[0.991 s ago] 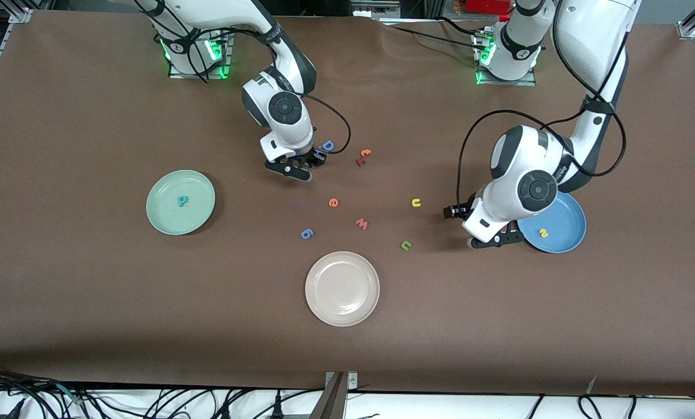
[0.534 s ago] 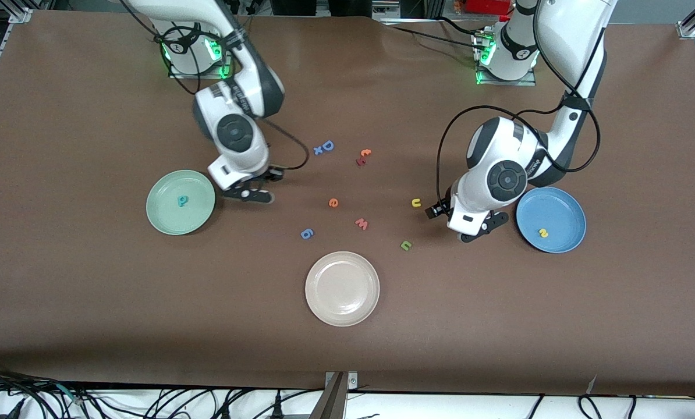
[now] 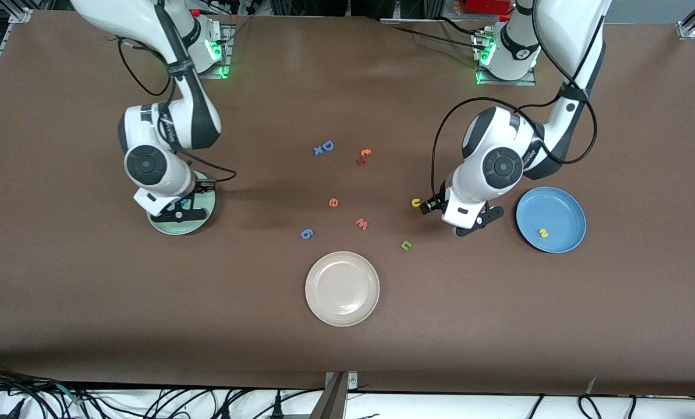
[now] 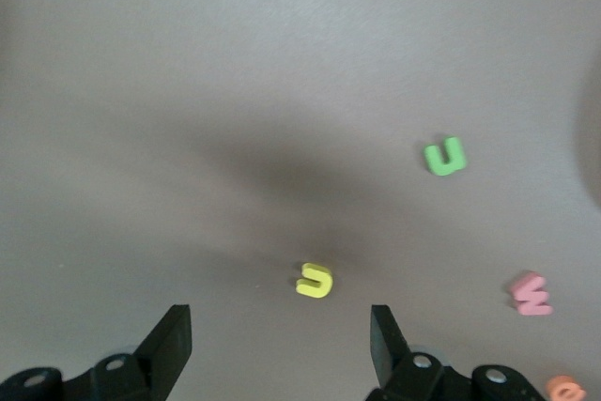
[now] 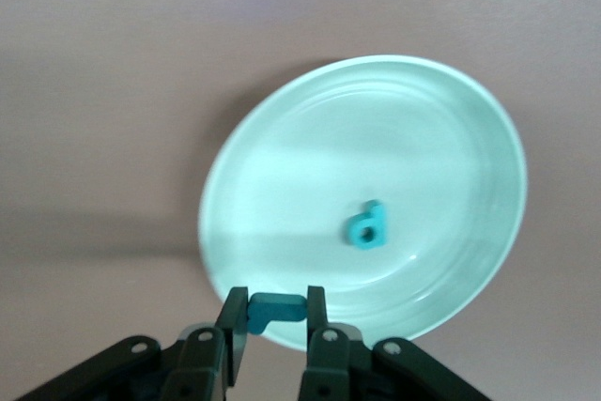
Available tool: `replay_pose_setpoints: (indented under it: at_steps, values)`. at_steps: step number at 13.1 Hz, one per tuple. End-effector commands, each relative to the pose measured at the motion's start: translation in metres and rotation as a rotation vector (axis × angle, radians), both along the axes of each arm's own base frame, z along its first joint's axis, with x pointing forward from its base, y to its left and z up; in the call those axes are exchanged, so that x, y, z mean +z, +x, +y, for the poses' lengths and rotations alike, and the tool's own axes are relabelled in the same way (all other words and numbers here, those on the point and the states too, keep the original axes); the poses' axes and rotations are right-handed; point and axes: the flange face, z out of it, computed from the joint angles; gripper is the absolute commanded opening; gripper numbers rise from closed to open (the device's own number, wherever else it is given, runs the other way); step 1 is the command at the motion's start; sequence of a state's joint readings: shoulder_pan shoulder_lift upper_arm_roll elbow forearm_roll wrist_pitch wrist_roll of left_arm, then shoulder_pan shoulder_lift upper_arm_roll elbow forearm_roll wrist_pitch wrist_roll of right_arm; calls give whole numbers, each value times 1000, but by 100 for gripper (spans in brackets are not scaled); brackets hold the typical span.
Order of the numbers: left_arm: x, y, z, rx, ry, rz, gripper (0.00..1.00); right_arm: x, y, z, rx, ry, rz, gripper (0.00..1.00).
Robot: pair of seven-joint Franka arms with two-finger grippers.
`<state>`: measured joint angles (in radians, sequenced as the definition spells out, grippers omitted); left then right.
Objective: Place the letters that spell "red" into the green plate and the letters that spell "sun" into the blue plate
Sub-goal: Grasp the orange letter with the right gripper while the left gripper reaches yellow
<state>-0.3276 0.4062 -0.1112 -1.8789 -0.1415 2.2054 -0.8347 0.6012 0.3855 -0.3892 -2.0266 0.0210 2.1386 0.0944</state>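
The letters are tiny toy pieces on a brown counter (image 3: 499, 326). The orange e (image 3: 333, 202) lies near the middle, with the yellow u (image 3: 416, 202) toward the left arm's end and the green n (image 3: 405, 245) nearer the front camera than the u. The teal r (image 5: 274, 310) is a small block pinched between the fingers of the right gripper (image 5: 272, 326).

The right arm reaches down from its base so that the right gripper (image 3: 176, 212) hangs over the green plate (image 3: 199, 224), closed on the r above the plate's rim. The left arm bends down toward the counter; the left gripper (image 3: 435, 206) is just beside the u, and in its wrist view the left gripper (image 4: 278, 345) has its jaws spread wide with nothing between them, the u (image 4: 315, 280) lying just ahead of them.

The green plate (image 5: 282, 194), pale mint and round with a shallow rim, holds the teal d (image 5: 364, 226). The blue plate (image 3: 560, 206), same size, holds the yellow s (image 3: 543, 233). A cream plate (image 3: 342, 288) sits nearest the front camera.
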Motion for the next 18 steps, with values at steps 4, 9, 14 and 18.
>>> replay_pose_setpoints:
  at_steps: [4,9,14,18]
  values:
    - [13,-18,24,-119,-11,-69,85,-25,8,-21,-38,35,-17,100]
    - [-41,-28,-15,-40,-18,-45,85,-10,-2,50,-135,71,6,100]
    - [-83,-34,-31,-13,-31,-70,85,-6,-14,161,-323,93,-83,99]
    - [-98,-40,-38,-56,-11,-74,83,-5,-4,248,-476,142,-162,99]
